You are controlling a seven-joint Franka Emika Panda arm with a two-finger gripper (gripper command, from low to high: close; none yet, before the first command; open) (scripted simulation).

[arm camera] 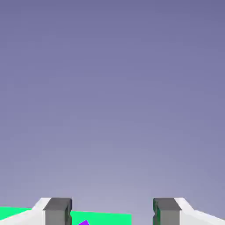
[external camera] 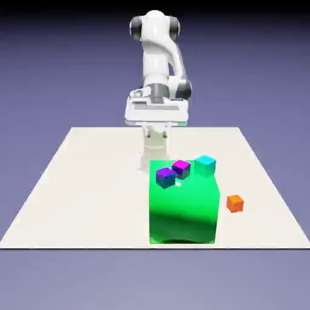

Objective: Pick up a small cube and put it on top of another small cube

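1. While open and empty, with nothing between the fingertips (arm camera: pixel 57 212), gripper (arm camera: pixel 112 212) hangs above and behind the green block (external camera: pixel 183 206); looks out mostly at bare backdrop, with only a strip of green and a sliver of purple at the bottom edge of the hand view.
2. Likely pick: purple cube (external camera: pixel 165 177), at the green block's far upper edge. Magenta cube (external camera: pixel 181 168) just beside it, possibly touching at a corner. Cyan cube (external camera: pixel 205 164) near the block's far corner on the exterior view's right. Hard to tell whether these rest on the block or just behind it.
3. Risk: clipping the magenta cube on the way down onto the purple one, for lack of a gap between them.
4. Risk: misjudging height at the block and shoving a cube off its edge.
5. Orange cube (external camera: pixel 235 203) alone, well apart from the block on the exterior view's right; easiest approach.
6. Open table (external camera: pixel 91 194) on the block's other side; free room above the block.
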